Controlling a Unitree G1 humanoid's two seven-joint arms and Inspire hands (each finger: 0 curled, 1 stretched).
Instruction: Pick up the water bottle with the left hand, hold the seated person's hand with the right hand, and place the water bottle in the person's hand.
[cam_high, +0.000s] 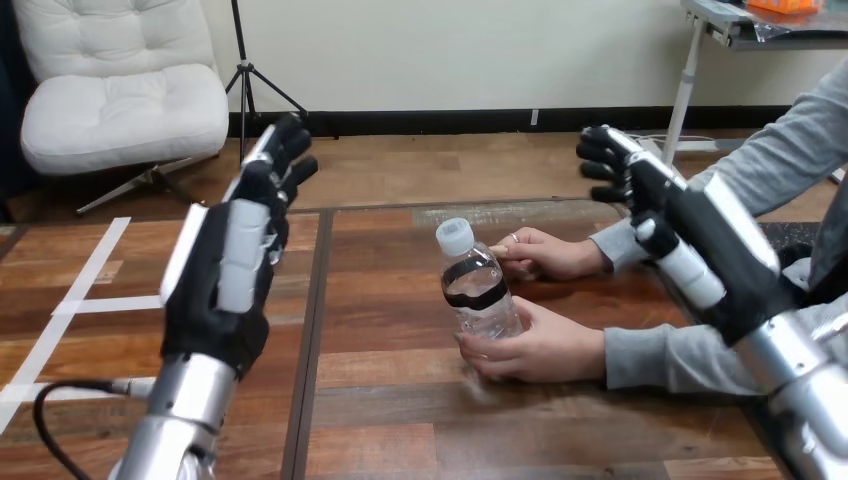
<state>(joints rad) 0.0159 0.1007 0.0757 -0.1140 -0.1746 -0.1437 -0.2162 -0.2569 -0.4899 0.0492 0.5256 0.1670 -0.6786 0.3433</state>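
A clear water bottle (475, 288) with a white cap and black label band is held tilted to the left over the wooden table (400, 400) near the middle. The person's nearer hand (540, 345) is wrapped round its base from the right. The person's farther hand (550, 253) rests on the table just behind the bottle, fingertips near its shoulder. My left hand (232, 262) is raised above the table's left part, fingers straight, well left of the bottle and holding nothing. My right hand (665, 215) hovers over the person's grey sleeves at the right, fingers loosely bent, apart from the person's hands.
A dark seam (308, 340) runs down the table between my left hand and the bottle. The person's forearms (660, 355) cross the table's right part.
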